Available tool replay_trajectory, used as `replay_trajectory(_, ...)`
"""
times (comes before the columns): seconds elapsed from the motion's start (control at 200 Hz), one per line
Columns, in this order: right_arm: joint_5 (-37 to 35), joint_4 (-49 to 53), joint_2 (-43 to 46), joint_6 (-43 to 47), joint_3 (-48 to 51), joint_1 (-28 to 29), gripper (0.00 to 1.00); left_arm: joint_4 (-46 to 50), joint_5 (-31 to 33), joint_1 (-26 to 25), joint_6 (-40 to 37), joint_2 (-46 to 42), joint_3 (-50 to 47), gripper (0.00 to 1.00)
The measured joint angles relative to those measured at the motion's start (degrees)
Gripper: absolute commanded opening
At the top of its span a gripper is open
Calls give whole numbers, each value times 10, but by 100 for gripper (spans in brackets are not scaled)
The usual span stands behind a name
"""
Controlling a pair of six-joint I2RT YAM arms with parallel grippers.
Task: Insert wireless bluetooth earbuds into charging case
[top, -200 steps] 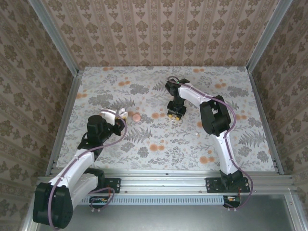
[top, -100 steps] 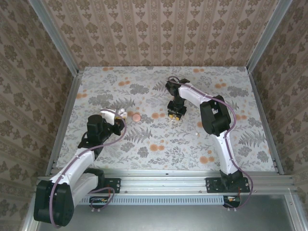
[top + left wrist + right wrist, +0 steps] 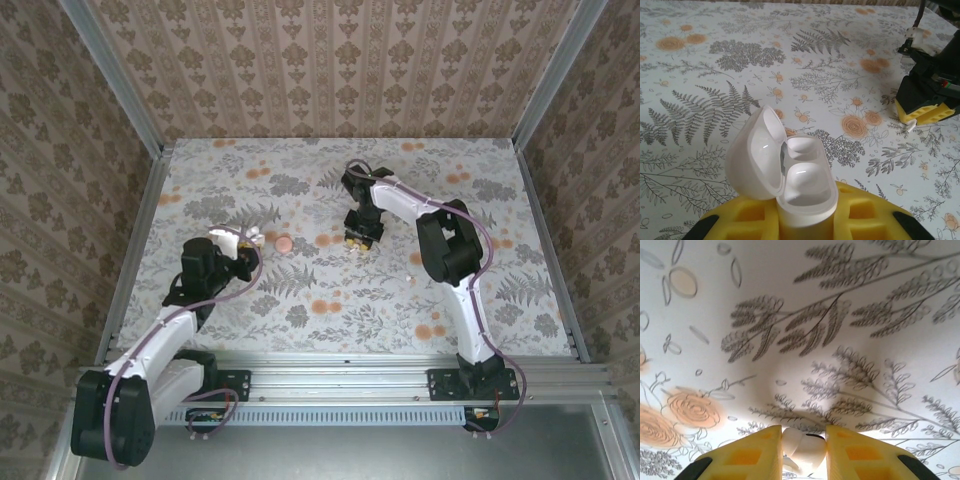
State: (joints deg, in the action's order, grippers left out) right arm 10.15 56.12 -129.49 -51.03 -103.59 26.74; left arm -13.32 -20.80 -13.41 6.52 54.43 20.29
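One glossy white rounded plastic charging case (image 3: 790, 170) stands with its lid open at the lower centre of the left wrist view. It is clamped between the left gripper's (image 3: 249, 245) yellow fingers (image 3: 837, 200). Its base is cut off by the frame edge, and I cannot tell what sits in its wells. One round pinkish-orange disc (image 3: 285, 243) lies just right of it on the floral tabletop (image 3: 330, 300). Further right, the right gripper (image 3: 360, 238) pinches one tiny whitish plastic earbud (image 3: 802, 445), half hidden between its pads.

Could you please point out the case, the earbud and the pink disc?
case (image 3: 805, 181), left wrist view, its open body.
earbud (image 3: 804, 447), right wrist view, its white shell.
disc (image 3: 285, 243), top view, its centre.
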Motion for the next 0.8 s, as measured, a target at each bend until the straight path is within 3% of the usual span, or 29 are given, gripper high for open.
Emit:
replay_trajectory(0.35, 10, -73, 80, 1, 83, 20, 26, -17, -28, -3, 15, 45, 0, 9)
replay_trajectory(0.8, 10, -176, 177, 31, 212, 38, 26, -45, -35, -46, 15, 75, 0, 9)
